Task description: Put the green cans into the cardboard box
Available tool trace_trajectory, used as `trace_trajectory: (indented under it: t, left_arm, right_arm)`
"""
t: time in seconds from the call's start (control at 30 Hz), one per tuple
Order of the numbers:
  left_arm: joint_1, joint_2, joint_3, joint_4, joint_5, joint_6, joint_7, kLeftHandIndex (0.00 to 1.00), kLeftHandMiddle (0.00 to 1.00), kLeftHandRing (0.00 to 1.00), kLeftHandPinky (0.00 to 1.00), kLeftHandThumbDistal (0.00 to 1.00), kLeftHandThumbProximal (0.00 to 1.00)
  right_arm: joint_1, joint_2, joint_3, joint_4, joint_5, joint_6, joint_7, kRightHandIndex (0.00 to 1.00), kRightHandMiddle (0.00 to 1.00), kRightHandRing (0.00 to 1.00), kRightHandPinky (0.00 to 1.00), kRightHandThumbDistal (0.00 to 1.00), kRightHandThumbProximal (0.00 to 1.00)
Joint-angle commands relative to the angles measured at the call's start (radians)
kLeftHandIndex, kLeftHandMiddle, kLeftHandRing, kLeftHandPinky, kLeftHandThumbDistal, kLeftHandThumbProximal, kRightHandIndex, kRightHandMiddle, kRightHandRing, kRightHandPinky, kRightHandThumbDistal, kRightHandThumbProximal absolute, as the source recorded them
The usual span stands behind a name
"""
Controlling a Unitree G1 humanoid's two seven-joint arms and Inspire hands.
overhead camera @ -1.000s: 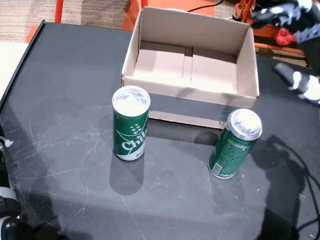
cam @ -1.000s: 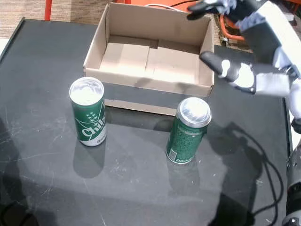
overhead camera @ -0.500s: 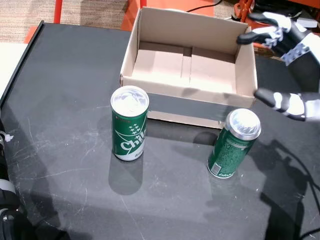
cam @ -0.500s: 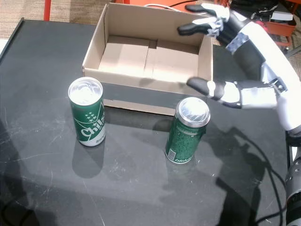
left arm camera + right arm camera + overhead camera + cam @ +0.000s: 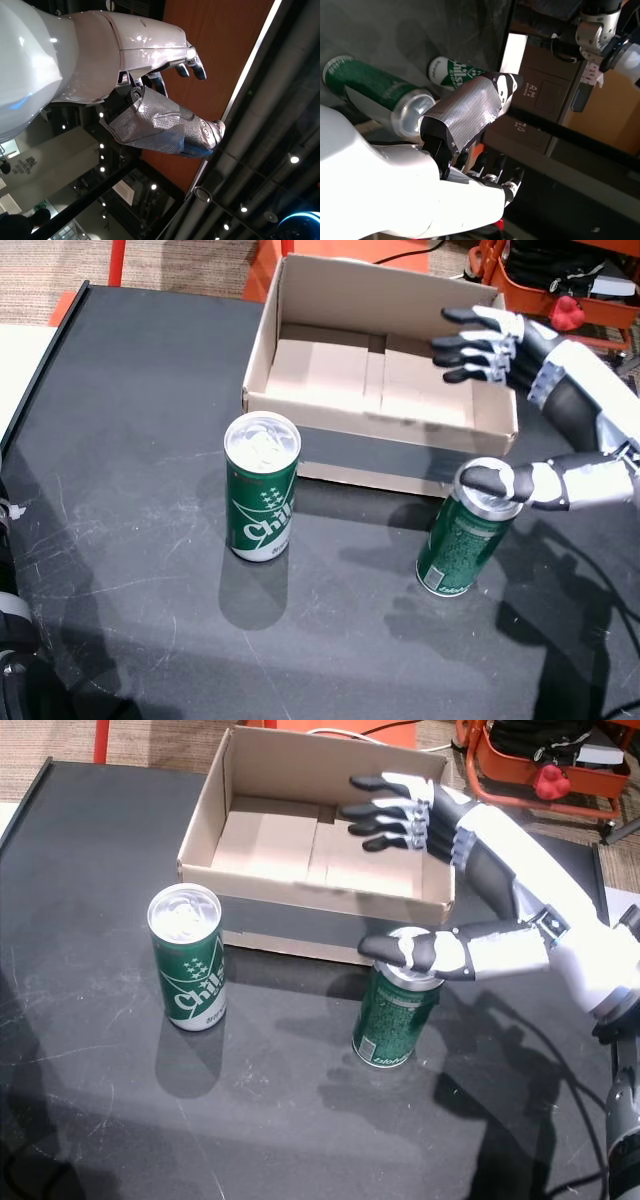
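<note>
Both head views show my right robot hand [image 5: 440,890] spread wide and holding nothing, thumb over the rim of the nearer green can [image 5: 395,1000], four fingers [image 5: 385,812] reaching above the cardboard box [image 5: 300,850]. My left robot hand [image 5: 165,125] appears only in its wrist view, against the ceiling, fingers loosely curled and empty as far as I can tell. I judge the risk to be the thumb catching the can's top as I close, tipping it onto the desk [image 5: 130,440], since it stands tall and narrow. That can is dark green with a silver lid, upright just before the box's front wall. The other green can [image 5: 262,485], bearing white lettering, stands well apart to its left. The box is empty.
</note>
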Motion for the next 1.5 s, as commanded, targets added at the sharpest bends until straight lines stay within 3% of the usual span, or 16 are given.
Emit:
trace_trajectory:
  t: [0.0,0.13,0.27,0.43,0.77,1.07,1.23,1.33,1.4,1.47]
  left_arm:
    - [-0.012,0.006,0.000,0.011,0.015,-0.015,-0.005,0.64,0.74,0.94,0.90,0.59,0.50]
    - [-0.017,0.009,0.003,0.025,0.024,-0.039,-0.001,0.63,0.74,0.94,0.91,0.59,0.53]
    - [-0.033,0.024,0.010,0.055,-0.003,0.002,-0.025,0.63,0.73,0.95,0.90,0.60,0.53]
    - [-0.031,0.016,0.012,0.045,0.006,-0.009,-0.015,0.63,0.72,0.95,0.91,0.58,0.54]
    - [-0.024,0.022,0.015,0.032,-0.019,0.062,-0.024,0.65,0.73,0.94,0.88,0.63,0.48]
    - [-0.021,0.027,0.017,0.025,-0.019,0.099,-0.022,0.66,0.73,0.94,0.88,0.61,0.44]
    - [-0.018,0.027,0.022,0.019,0.007,0.070,-0.012,0.65,0.72,0.94,0.90,0.58,0.47]
    - [-0.015,0.042,0.008,0.019,0.035,0.070,-0.005,0.67,0.73,0.95,0.93,0.55,0.43]
    - [-0.019,0.057,0.002,0.032,0.068,0.037,0.000,0.67,0.73,0.97,0.94,0.52,0.52]
    - [-0.021,0.072,-0.006,0.041,0.095,0.017,0.005,0.66,0.73,0.97,0.93,0.52,0.52]
  right_arm:
    - [0.009,-0.028,-0.003,0.025,-0.003,0.004,0.005,0.79,0.80,0.82,0.92,1.00,0.82]
    - [0.023,-0.051,0.000,0.026,-0.015,0.011,-0.003,0.79,0.80,0.82,0.92,1.00,0.82]
    - [0.062,-0.066,-0.015,0.007,0.003,0.055,-0.021,0.81,0.80,0.83,0.93,0.99,0.74]
    - [0.066,-0.065,-0.008,-0.003,-0.002,0.083,-0.023,0.82,0.80,0.83,0.93,1.00,0.76]
    - [0.049,-0.057,0.018,0.021,-0.032,0.087,-0.032,0.78,0.78,0.80,0.90,1.00,0.78]
    - [0.031,-0.056,0.023,0.046,-0.040,0.090,-0.029,0.77,0.77,0.80,0.90,1.00,0.78]
    - [0.030,-0.061,0.027,0.052,-0.044,0.099,-0.029,0.78,0.78,0.81,0.91,1.00,0.75]
    - [0.034,-0.063,0.029,0.049,-0.046,0.095,-0.033,0.79,0.79,0.82,0.91,1.00,0.75]
    - [0.038,-0.061,0.028,0.045,-0.040,0.104,-0.032,0.80,0.79,0.82,0.92,1.00,0.73]
    - [0.044,-0.057,0.026,0.040,-0.037,0.104,-0.036,0.80,0.79,0.82,0.92,1.00,0.74]
